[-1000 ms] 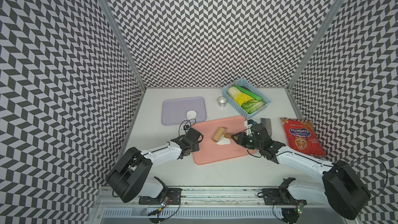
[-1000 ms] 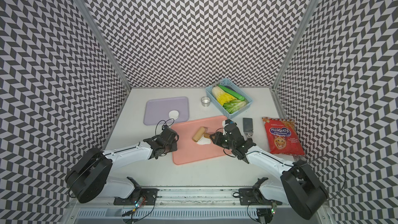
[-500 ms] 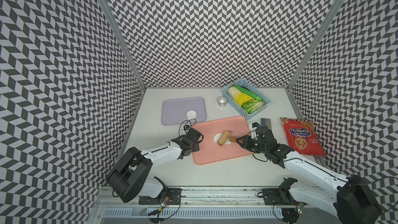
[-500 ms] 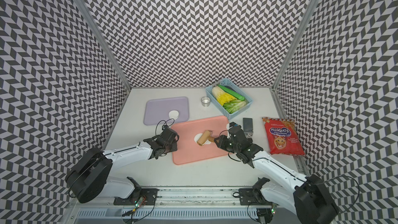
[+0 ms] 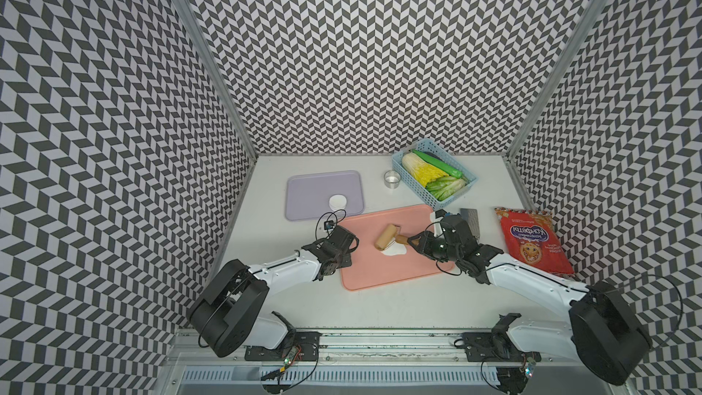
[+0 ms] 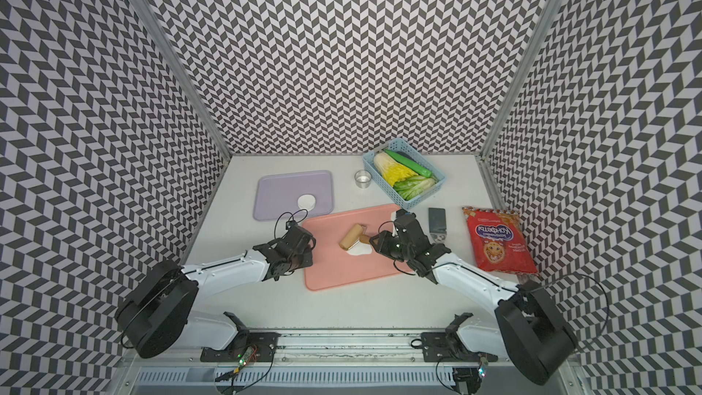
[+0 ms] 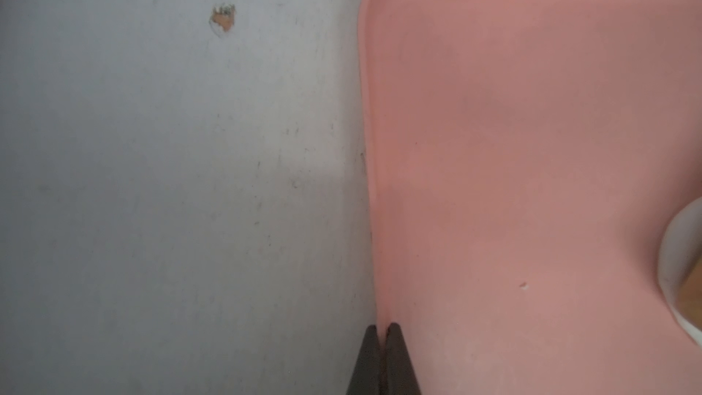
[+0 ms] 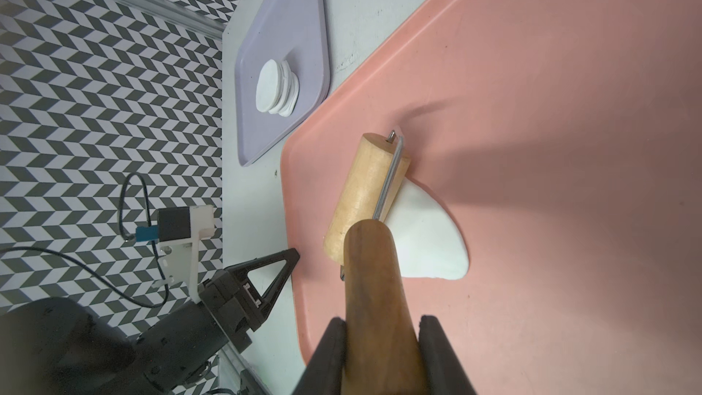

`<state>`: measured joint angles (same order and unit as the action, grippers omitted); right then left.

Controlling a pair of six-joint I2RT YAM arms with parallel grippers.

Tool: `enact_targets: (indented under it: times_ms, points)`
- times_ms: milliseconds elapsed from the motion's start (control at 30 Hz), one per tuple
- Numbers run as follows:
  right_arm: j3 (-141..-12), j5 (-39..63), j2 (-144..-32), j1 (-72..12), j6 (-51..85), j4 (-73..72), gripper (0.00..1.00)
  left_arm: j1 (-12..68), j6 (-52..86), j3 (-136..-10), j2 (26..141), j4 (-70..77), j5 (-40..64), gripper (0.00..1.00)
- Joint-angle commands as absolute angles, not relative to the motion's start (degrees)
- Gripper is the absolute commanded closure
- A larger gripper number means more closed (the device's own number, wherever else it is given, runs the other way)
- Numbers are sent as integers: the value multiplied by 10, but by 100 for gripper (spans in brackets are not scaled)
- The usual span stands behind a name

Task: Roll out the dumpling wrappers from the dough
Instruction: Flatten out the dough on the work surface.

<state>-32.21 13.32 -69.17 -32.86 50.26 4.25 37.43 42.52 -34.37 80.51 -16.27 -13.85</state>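
Grasping the roller (image 8: 364,199) by its handle in the right gripper (image 8: 383,336), bracing the pink board (image 7: 532,108) at its rim with the clenched left gripper (image 7: 383,330), flattening the dough (image 8: 425,237) lying mid-board; best pressing evenly, avoiding thin edges.

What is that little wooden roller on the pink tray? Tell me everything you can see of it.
The roller has a pale wooden drum on a bent metal wire, with a darker, smooth wooden handle. It lies on the pink tray, its drum resting on the edge of the flattened white dough. The right gripper is closed on the handle.
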Motion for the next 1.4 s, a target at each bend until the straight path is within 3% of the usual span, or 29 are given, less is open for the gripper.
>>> enact_targets:
  times_ms: [0, 200, 400, 633, 967, 1367]
  points:
    - [-274, 103, -645, -328, 488, 231, 100, 386, 399, -342, 810, -186, -118, 100]
    - [-266, 74, -596, -328, 494, 256, 100, 386, 399, -343, 812, -182, -114, 100]
    - [-277, 72, -726, -328, 485, 234, 100, 387, 400, -346, 819, -181, -112, 100]
    - [-269, 90, -779, -328, 491, 178, 100, 388, 401, -342, 814, -180, -112, 100]
    - [-273, 55, -644, -323, 476, 301, 100, 388, 401, -341, 808, -185, -118, 100]
    - [-311, 38, -704, -303, 434, 303, 100, 388, 399, -340, 805, -188, -120, 100]
